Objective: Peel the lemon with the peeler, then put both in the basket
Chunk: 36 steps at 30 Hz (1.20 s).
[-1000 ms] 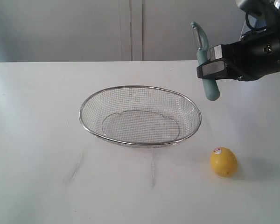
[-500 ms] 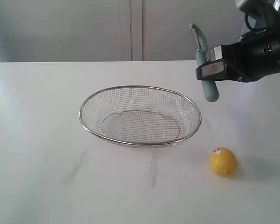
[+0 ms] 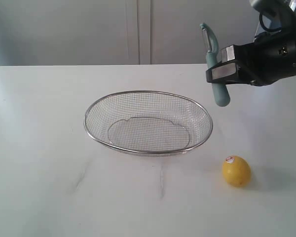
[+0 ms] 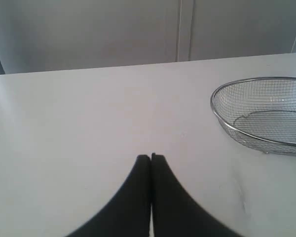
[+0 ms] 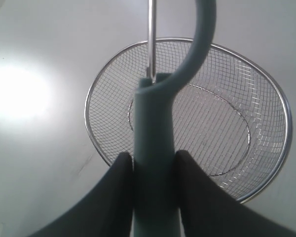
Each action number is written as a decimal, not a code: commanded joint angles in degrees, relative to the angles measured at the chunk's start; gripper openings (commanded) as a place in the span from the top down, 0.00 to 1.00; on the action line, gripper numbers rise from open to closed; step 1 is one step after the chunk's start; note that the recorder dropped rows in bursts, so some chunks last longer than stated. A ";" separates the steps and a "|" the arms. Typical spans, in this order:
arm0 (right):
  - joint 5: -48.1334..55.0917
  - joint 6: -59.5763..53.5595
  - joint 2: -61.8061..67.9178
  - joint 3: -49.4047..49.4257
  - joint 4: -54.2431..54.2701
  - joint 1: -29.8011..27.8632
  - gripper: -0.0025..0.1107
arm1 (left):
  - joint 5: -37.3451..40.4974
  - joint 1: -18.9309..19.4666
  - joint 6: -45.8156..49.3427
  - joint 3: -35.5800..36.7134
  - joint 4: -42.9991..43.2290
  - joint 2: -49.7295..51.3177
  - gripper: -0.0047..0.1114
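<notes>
The exterior camera stands off the arms and looks across the counter [image 3: 39, 163] from slightly above, with the whole basket [image 3: 148, 123] at middle range. The left wrist camera sits behind the left claw [image 4: 151, 157], low, facing forward; the basket lies well ahead of it, partly cut off. The right wrist camera looks steeply down past the right claw [image 5: 154, 157] onto the basket beyond its tips. All three views share the basket.

Lemon [image 3: 236, 171] free all sides; basket [image 3: 148, 92] nr, upper-left.
</notes>
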 commanded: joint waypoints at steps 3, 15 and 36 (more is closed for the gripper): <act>0.36 -0.11 -0.24 0.15 0.86 -0.33 0.98 | 8.80 -0.02 -0.53 -6.58 -0.65 5.68 0.96; -0.11 -0.11 -0.24 0.15 1.11 -0.33 0.98 | 16.14 -0.02 5.12 -15.50 -0.65 21.34 0.96; -0.46 -0.11 -0.24 0.15 1.11 -0.33 0.98 | 18.52 -0.11 21.14 -21.73 -15.77 47.60 0.96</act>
